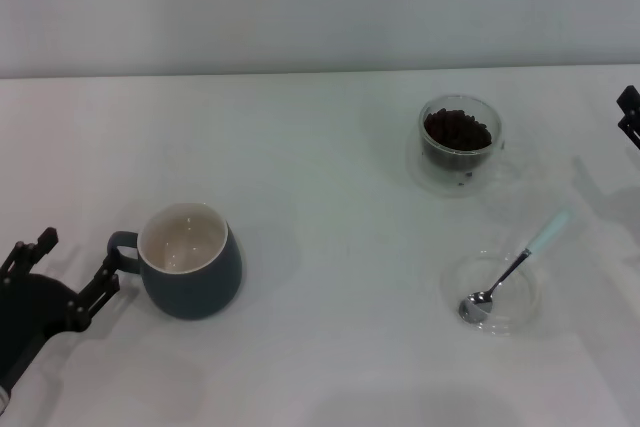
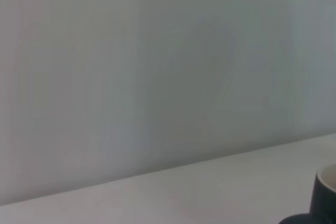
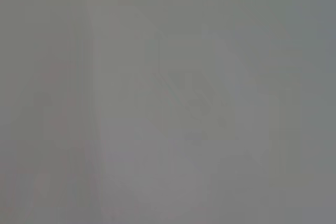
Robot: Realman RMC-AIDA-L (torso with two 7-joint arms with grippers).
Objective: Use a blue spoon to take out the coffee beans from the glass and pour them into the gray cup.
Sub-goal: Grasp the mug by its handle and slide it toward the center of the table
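The gray cup (image 1: 190,262) stands upright at the front left, empty, with its loop handle toward my left gripper (image 1: 68,265). That gripper is open, and one fingertip (image 1: 110,272) sits right beside the handle. An edge of the cup also shows in the left wrist view (image 2: 325,195). The glass (image 1: 460,142) with the coffee beans (image 1: 458,129) stands at the back right. The blue spoon (image 1: 515,265) lies with its bowl in a clear saucer (image 1: 520,319) and its pale handle pointing away to the right. My right gripper (image 1: 630,115) barely shows at the right edge, away from the spoon.
The white table (image 1: 330,247) runs back to a plain pale wall (image 1: 320,7). The right wrist view shows only a blank pale surface.
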